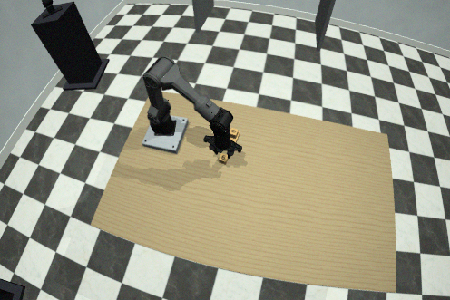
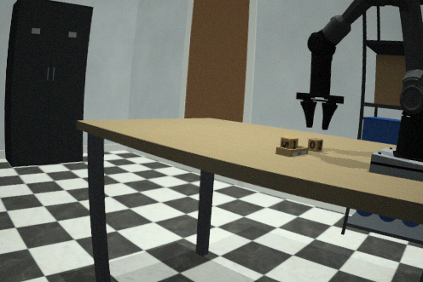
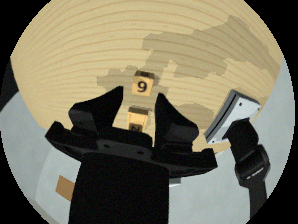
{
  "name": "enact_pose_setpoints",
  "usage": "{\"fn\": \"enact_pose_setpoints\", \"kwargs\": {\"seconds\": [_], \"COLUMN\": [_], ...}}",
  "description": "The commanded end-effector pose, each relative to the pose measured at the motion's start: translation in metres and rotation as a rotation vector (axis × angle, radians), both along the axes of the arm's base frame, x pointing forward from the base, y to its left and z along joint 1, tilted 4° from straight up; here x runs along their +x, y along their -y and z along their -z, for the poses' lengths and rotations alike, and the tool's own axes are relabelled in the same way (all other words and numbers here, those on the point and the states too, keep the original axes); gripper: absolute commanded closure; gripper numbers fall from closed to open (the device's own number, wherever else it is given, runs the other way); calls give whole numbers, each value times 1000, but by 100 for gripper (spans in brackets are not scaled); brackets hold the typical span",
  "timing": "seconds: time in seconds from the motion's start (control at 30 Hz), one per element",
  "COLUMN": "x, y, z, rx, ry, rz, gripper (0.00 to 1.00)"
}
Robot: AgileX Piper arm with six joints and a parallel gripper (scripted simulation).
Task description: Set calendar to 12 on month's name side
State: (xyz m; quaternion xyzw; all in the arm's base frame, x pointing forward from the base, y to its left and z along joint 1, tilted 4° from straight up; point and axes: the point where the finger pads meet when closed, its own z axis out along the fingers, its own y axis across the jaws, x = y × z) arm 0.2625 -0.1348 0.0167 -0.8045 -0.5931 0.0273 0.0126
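Gripper (image 2: 319, 126) hangs part-open and empty above the loose cube (image 2: 315, 144) beside the tray; that cube probably risks tipping if pinched off-centre.

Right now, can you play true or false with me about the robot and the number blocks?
1. The gripper is holding a block. False: it hangs open and empty, high above the table.
2. One cube sits in the tray. True.
3. The other cube is in the tray too. False: it stands on the table beside the tray.
4. The cube outside the tray shows a number on its top face in the wrist view. True.
5. The gripper touches the tray. False: it is well clear of it.
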Motion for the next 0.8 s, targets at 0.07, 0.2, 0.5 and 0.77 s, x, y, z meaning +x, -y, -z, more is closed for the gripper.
{"fn": "enact_pose_setpoints", "kwargs": {"seconds": [0.07, 0.2, 0.5, 0.77], "x": [-1, -2, -2, -2], "y": [0, 0, 0, 0], "z": [4, 10, 18, 20], "rx": [1, 1, 1, 1], "ry": [-4, -5, -5, -3], "rz": [1, 1, 1, 1], "gripper": [36, 36, 36, 36]}}
